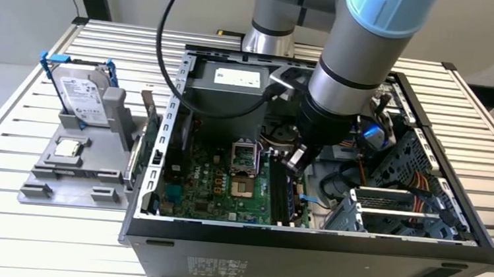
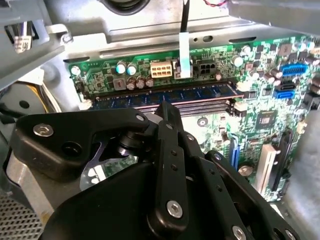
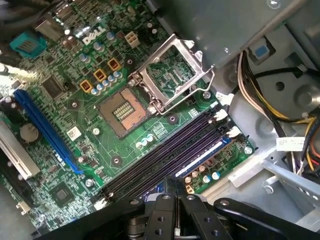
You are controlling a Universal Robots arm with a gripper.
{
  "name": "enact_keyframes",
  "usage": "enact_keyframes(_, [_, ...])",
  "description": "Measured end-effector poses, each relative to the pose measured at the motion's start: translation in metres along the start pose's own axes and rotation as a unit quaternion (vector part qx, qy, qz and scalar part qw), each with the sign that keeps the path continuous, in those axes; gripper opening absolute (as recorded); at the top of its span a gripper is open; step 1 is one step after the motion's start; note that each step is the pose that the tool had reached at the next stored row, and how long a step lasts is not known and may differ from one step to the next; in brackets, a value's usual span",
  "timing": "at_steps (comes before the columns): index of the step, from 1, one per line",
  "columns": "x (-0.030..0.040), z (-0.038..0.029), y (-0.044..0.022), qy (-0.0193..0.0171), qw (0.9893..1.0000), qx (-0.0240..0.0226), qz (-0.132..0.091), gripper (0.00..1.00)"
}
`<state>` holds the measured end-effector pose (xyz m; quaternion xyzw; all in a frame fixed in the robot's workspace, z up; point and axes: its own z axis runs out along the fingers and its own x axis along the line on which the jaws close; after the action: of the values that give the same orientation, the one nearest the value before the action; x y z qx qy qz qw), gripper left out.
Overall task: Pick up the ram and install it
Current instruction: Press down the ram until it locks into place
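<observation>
The ram (image 2: 170, 94), a long dark stick with a blue label, stands on edge in a memory slot of the green motherboard (image 3: 55, 130); it also shows as ram (image 3: 202, 156) and ram (image 1: 289, 196). In both wrist views my gripper (image 2: 166, 107) hangs directly over it, black fingers closed together with nothing between them. Its tips sit at the stick's top edge; I cannot tell whether they touch. In the exterior view the gripper (image 1: 295, 163) reaches down into the open computer case (image 1: 310, 239). Beside the ram lie dark memory slots (image 3: 160, 155).
The processor socket (image 3: 122, 110) lies open, its metal frame (image 3: 172, 70) flipped up. Cables (image 3: 265, 95) and a drive cage (image 1: 400, 210) crowd the case at the exterior view's right. At that view's left, a grey fixture (image 1: 40, 188) holds a hard drive (image 1: 83, 96) and a small square chip (image 1: 69, 148).
</observation>
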<state>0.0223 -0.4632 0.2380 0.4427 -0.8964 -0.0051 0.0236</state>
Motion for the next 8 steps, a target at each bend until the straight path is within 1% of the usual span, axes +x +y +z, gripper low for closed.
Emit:
enact_keyframes(4, [-0.0004, 0.0002, 0.0003, 0.0008, 0.9997, 0.0010, -0.024, 0.00])
enact_keyframes(8, [-0.0007, 0.0003, 0.0006, 0.0016, 0.9987, 0.0020, -0.051, 0.00])
